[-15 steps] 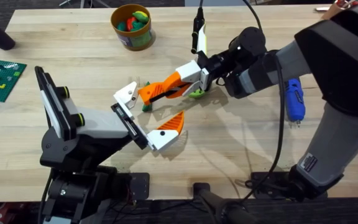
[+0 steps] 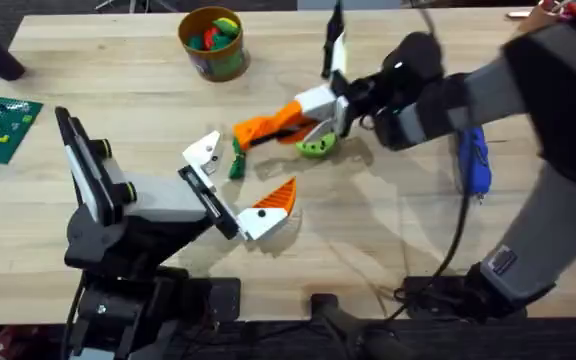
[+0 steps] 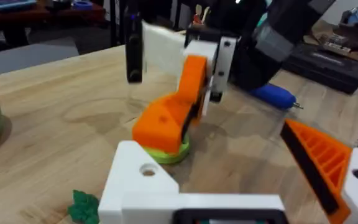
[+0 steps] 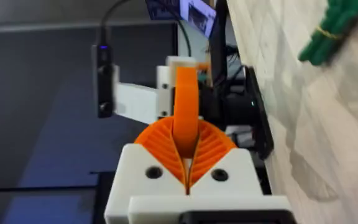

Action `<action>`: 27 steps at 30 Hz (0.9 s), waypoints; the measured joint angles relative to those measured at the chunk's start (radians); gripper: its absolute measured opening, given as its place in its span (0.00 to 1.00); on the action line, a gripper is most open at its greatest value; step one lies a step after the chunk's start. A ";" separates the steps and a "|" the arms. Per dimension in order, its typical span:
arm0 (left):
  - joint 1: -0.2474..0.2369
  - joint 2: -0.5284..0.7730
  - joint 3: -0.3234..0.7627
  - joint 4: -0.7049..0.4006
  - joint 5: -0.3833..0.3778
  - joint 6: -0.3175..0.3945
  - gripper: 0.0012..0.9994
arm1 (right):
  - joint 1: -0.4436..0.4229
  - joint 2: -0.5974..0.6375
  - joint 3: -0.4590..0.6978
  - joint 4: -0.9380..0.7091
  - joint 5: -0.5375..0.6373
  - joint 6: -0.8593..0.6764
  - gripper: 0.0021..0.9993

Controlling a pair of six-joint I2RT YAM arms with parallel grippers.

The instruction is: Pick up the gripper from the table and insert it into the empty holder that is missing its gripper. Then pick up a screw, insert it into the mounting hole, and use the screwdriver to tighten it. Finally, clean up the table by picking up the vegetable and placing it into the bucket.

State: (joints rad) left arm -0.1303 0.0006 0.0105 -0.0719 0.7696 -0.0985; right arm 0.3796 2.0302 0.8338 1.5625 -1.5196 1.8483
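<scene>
Right end effector (image 2: 268,127) has lifted up-bench, clamping the orange gripper (image 4: 185,115). Left end effector (image 2: 238,185) spread, holder (image 2: 204,153) bare.

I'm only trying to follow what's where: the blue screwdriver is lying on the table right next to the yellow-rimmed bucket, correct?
Not next to the bucket. The blue screwdriver does lie on the table, but far off at its right side, while the yellow-rimmed bucket stands near the far edge, left of the middle. The overhead view shows this.
</scene>
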 joint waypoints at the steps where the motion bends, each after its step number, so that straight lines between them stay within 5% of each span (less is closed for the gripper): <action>1: 0.000 0.000 0.000 0.000 0.000 0.000 0.98 | -0.012 -0.024 0.000 0.001 0.000 -0.002 0.02; 7: 0.000 0.000 0.000 0.000 0.000 0.000 0.98 | -0.078 -0.137 0.000 0.014 0.000 -0.017 0.02; 27: 0.000 0.000 0.000 0.000 0.000 0.000 0.98 | -0.116 -0.139 0.000 0.010 0.000 -0.039 0.02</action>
State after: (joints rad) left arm -0.1303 0.0006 0.0105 -0.0719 0.7700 -0.0986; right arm 0.2634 1.8915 0.8333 1.5723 -1.5196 1.8093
